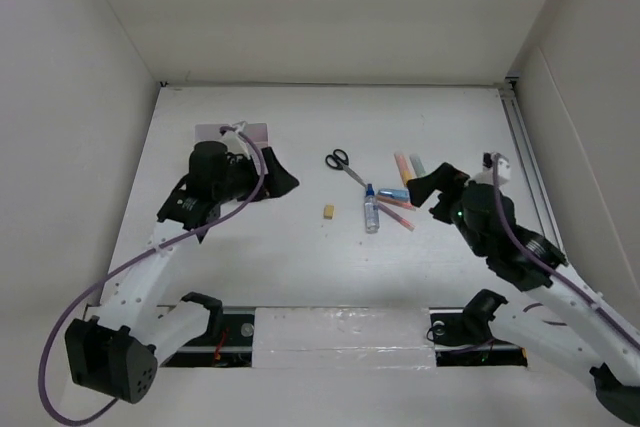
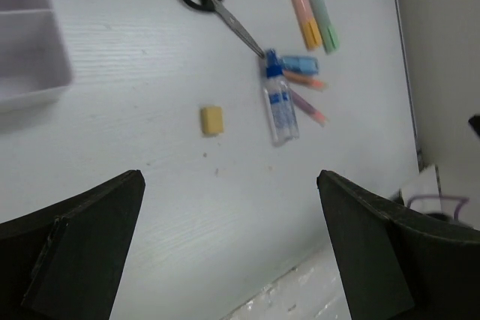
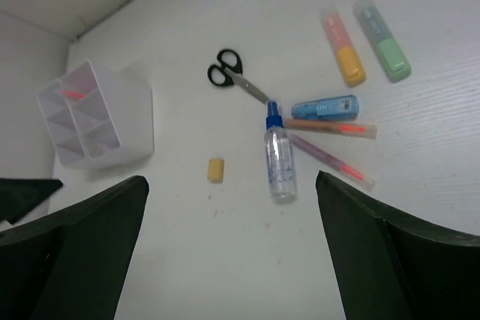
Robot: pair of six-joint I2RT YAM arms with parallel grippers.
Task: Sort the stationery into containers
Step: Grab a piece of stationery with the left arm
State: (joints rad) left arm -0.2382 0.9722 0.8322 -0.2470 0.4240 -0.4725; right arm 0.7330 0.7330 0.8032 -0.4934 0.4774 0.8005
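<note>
The right gripper (image 3: pixel 232 252) hangs empty, fingers spread wide. The left gripper (image 2: pixel 232 260) is equally wide and bare. I judge a fresh pick is in hand: the right arm must descend and close on one loose piece.

Seen from above, the pile lies at its 9 o'clock:
- two thin red-pink pens (image 3: pixel 330 145)
- a stubby blue marker (image 3: pixel 325 107)
- a clear blue-capped bottle (image 3: pixel 280 159) lying flat, cap beside the tips of the small black-handled scissors (image 3: pixel 236 80)

Orange (image 3: pixel 343 46) and green (image 3: pixel 382 39) stubby markers lie at 11. The tiny yellow eraser cube (image 3: pixel 216 169) sits apart. The white six-compartment plastic organizer (image 3: pixel 94 118) stands at the left gripper's 11 o'clock, something red-pink inside.
</note>
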